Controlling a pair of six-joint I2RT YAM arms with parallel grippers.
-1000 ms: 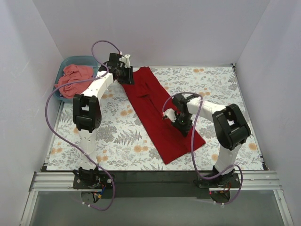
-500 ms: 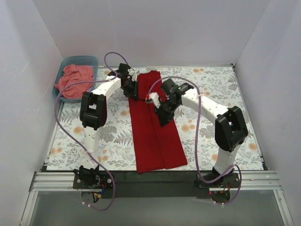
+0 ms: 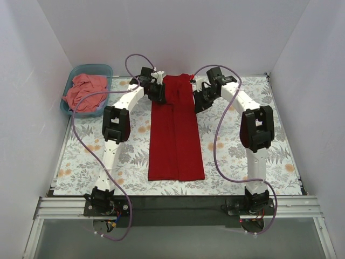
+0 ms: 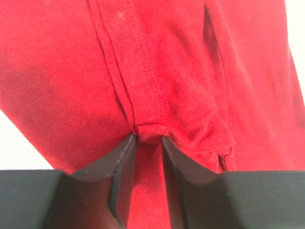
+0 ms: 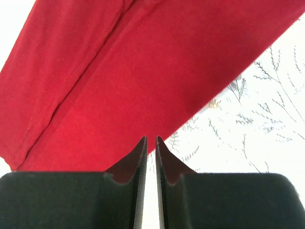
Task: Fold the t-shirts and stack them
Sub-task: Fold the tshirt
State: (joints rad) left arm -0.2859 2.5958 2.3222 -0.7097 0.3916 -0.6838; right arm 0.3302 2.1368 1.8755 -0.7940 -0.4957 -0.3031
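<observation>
Overhead, crimson t-shirt (image 3: 176, 135) lay folded lengthwise on floral table (image 3: 242, 156), salmon-pink t-shirt (image 3: 83, 89) sat in teal tub (image 3: 102, 70), wrist views alone showed left gripper (image 4: 148, 140) partly open at crimson hem, right gripper (image 5: 151, 140) pressed nearly together at the crimson edge, grasp unclear.

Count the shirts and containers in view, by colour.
crimson red t-shirt: 1, folded into a long strip on the table
salmon-pink t-shirt: 1 bundle, crumpled in the tub; cannot tell if it hides more
teal tub: 1
Total: 3
</observation>
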